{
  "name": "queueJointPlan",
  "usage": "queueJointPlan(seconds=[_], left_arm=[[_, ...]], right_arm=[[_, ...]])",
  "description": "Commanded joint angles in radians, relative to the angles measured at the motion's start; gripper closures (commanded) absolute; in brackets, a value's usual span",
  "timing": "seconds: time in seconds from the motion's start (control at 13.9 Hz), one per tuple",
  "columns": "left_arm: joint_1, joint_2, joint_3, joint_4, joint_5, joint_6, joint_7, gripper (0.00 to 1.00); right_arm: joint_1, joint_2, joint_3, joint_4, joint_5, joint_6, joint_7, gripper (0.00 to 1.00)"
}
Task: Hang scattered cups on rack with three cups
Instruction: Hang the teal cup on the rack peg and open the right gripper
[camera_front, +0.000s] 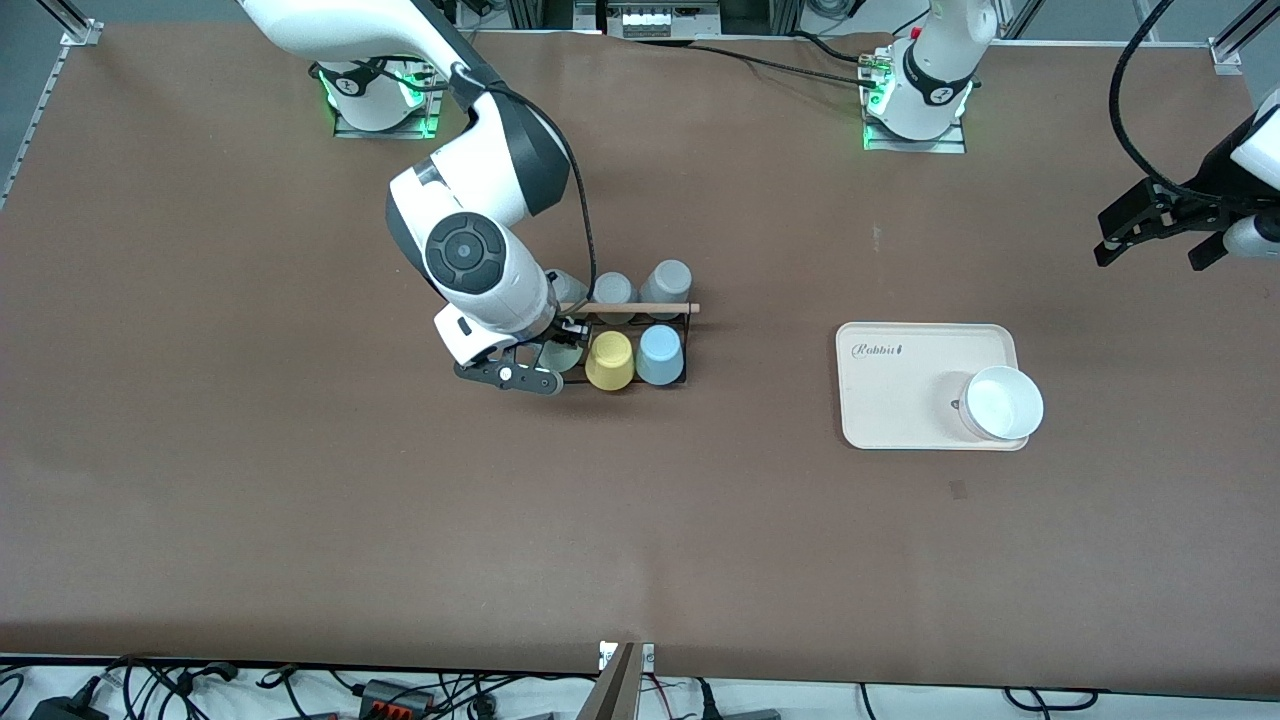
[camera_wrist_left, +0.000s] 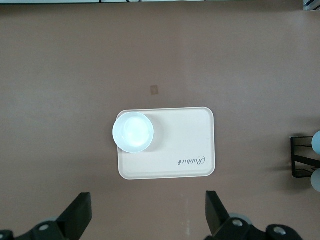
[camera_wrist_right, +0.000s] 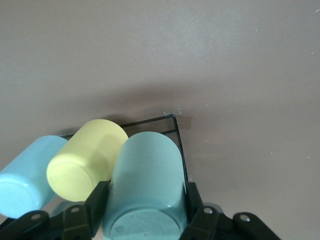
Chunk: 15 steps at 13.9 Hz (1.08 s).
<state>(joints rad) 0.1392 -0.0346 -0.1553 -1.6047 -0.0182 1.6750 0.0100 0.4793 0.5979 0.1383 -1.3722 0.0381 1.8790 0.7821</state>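
Observation:
The black wire rack (camera_front: 688, 345) with a wooden rod (camera_front: 640, 308) stands mid-table. A yellow cup (camera_front: 609, 360) and the light blue cup (camera_front: 660, 354) sit upside down on its nearer row. My right gripper (camera_front: 545, 362) is shut on the sage green cup (camera_front: 562, 357), holding it bottom-up at the rack's end spot beside the yellow cup. In the right wrist view the fingers (camera_wrist_right: 95, 205) press both sides of the green cup (camera_wrist_right: 145, 175), next to the yellow cup (camera_wrist_right: 85, 160) and blue cup (camera_wrist_right: 27, 175). My left gripper (camera_front: 1155, 250) waits open and empty above the table at the left arm's end.
Three grey cups (camera_front: 612, 290) sit on the rack's farther row. A beige tray (camera_front: 900, 385) holding a white bowl (camera_front: 1003, 403) lies toward the left arm's end; the left wrist view shows the tray (camera_wrist_left: 185, 135), the bowl (camera_wrist_left: 133, 132) and the rack's edge (camera_wrist_left: 300, 160).

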Motion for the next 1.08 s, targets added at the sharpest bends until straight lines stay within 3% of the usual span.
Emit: queueJointPlan(seconds=[0.0, 0.72, 0.79, 0.86, 1.0], left_arm=[[0.005, -0.001, -0.001, 0.012, -0.003, -0.003, 0.001, 0.0], [0.003, 0.002, -0.001, 0.012, -0.003, 0.0, 0.001, 0.0], [0.003, 0.001, -0.001, 0.012, -0.003, 0.0, 0.001, 0.0], [0.003, 0.001, -0.001, 0.012, -0.003, 0.0, 0.001, 0.0], [0.005, 0.002, -0.001, 0.012, -0.002, 0.0, 0.001, 0.0]], right_arm=[[0.01, 0.029, -0.008, 0.033, 0.009, 0.018, 0.013, 0.77], [0.008, 0.111, -0.011, 0.033, 0.002, 0.078, 0.016, 0.74], [0.005, 0.111, -0.011, 0.033, 0.003, 0.083, 0.017, 0.44], [0.002, 0.103, -0.016, 0.035, 0.003, 0.077, 0.016, 0.0], [-0.017, 0.099, -0.017, 0.086, 0.008, 0.016, 0.014, 0.0]])
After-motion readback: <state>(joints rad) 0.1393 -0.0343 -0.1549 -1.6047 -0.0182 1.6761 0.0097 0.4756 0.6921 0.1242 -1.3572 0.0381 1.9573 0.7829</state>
